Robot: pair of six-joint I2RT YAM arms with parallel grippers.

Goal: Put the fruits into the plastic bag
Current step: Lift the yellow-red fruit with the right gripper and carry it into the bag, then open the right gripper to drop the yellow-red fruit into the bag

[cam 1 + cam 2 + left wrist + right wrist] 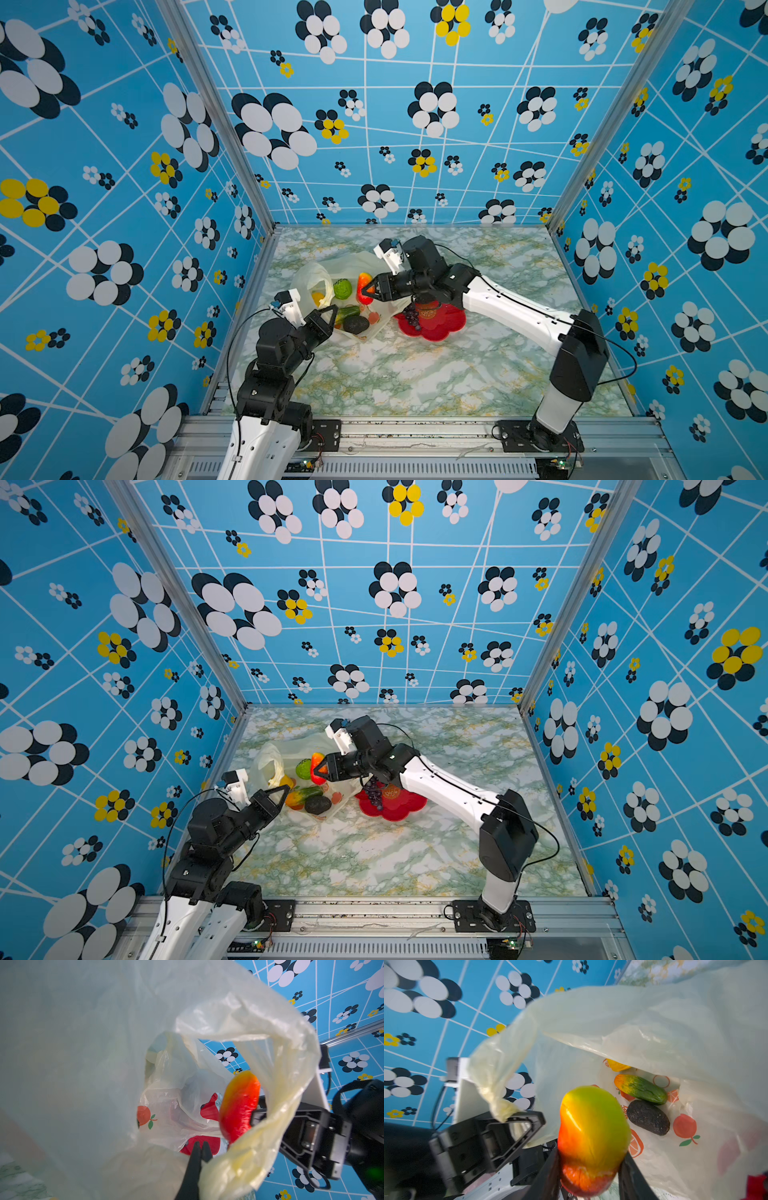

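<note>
Marble table — bag near left edge, front open.

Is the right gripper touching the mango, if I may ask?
Touching. The right wrist view shows the right gripper clamped on the mango's sides.

1. The right gripper holds a red-and-green fruit between its jaws, one dark jaw on each side of the fruit's red end.
2. Past the fruit, the plastic bag gapes open with its pale upper wall lifted.
3. Inside lie a green cucumber, a dark avocado just beside it, and a yellow piece half hidden under the upper wall.
4. The left gripper, jaws together, meets the bag's loop handle.
5. A strip of marbled tabletop shows beyond the bag.
</note>
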